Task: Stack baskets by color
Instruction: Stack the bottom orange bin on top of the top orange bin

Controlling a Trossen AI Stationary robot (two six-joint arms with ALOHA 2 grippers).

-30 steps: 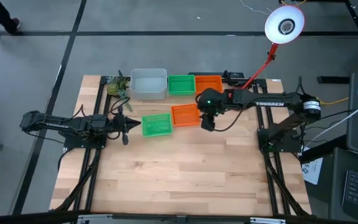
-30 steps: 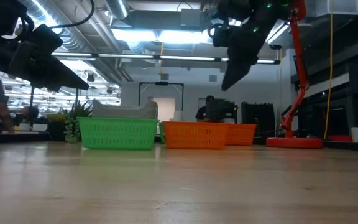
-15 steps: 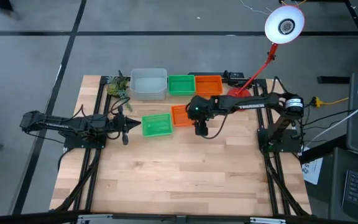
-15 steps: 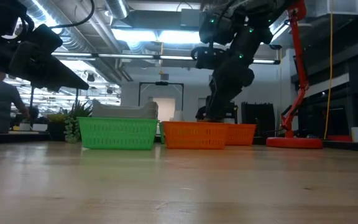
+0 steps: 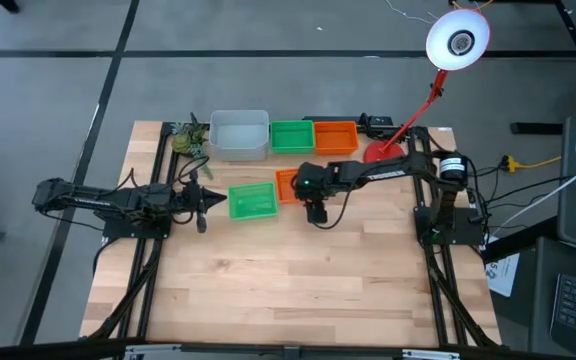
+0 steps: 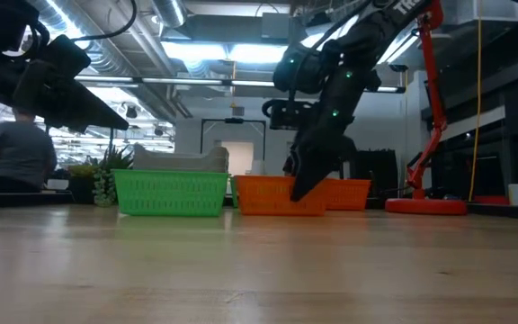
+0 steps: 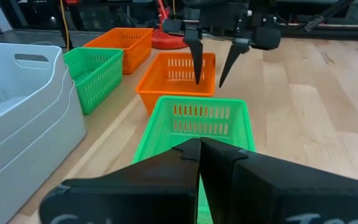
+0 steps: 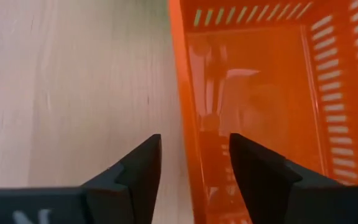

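Note:
An orange basket (image 5: pixel 288 184) sits on the table beside a green basket (image 5: pixel 252 200). My right gripper (image 7: pixel 212 73) is open and points steeply down. One finger stands inside the orange basket and the other outside its near long wall (image 8: pixel 188 118), toward the wall's right end. I see no touch. My left gripper (image 5: pixel 204 201) is shut and hovers level, just left of the green basket (image 7: pixel 194 121). Along the far edge a pale grey basket (image 5: pixel 239 134), a green basket (image 5: pixel 291 135) and an orange basket (image 5: pixel 336 134) stand in a row.
A red lamp base (image 5: pixel 381 152) stands at the back right, with its white head (image 5: pixel 458 38) above. A small plant (image 5: pixel 189 138) is at the back left. The near half of the wooden table (image 5: pixel 288 280) is bare wood.
My right gripper has come down from high above the table and moved toward the table's left and near edge. Its fingers now sit low over the orange basket's near wall. The baskets have stayed where they were.

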